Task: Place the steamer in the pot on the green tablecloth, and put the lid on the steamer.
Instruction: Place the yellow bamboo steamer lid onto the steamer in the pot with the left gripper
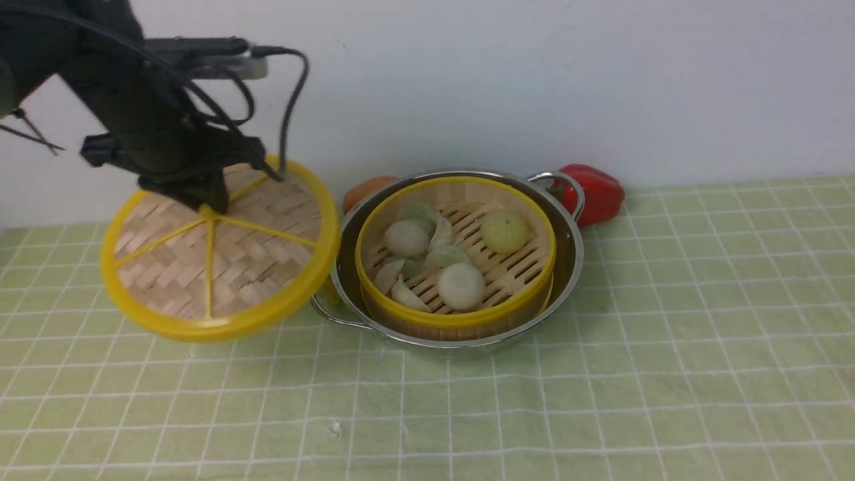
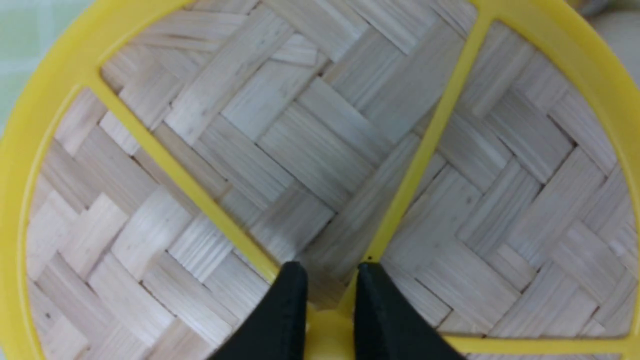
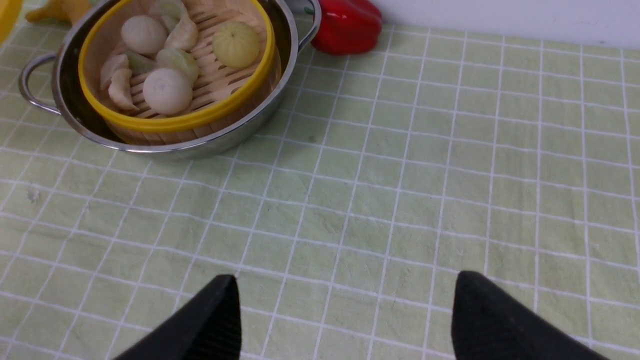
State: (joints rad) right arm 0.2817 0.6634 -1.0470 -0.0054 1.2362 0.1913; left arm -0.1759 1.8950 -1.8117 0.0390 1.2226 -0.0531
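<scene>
- Bamboo lid (image 1: 220, 267) hangs tilted beside the pot (image 1: 573, 250), my left tool (image 2: 327, 272) clenched on its centre knob (image 2: 327, 337) for balance.
- Steamer (image 1: 454, 317) sits inside the pot, near the back edge of the counter's green tablecloth (image 1: 668, 334).
- Right tool (image 3: 345, 295) released, empty.

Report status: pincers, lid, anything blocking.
Left pincer shut on lid at its knob; lid lifted, tilted, left of pot. Right pincer open over bare cloth. Steamer in pot, uncovered. Red pepper behind pot, off the path.
</scene>
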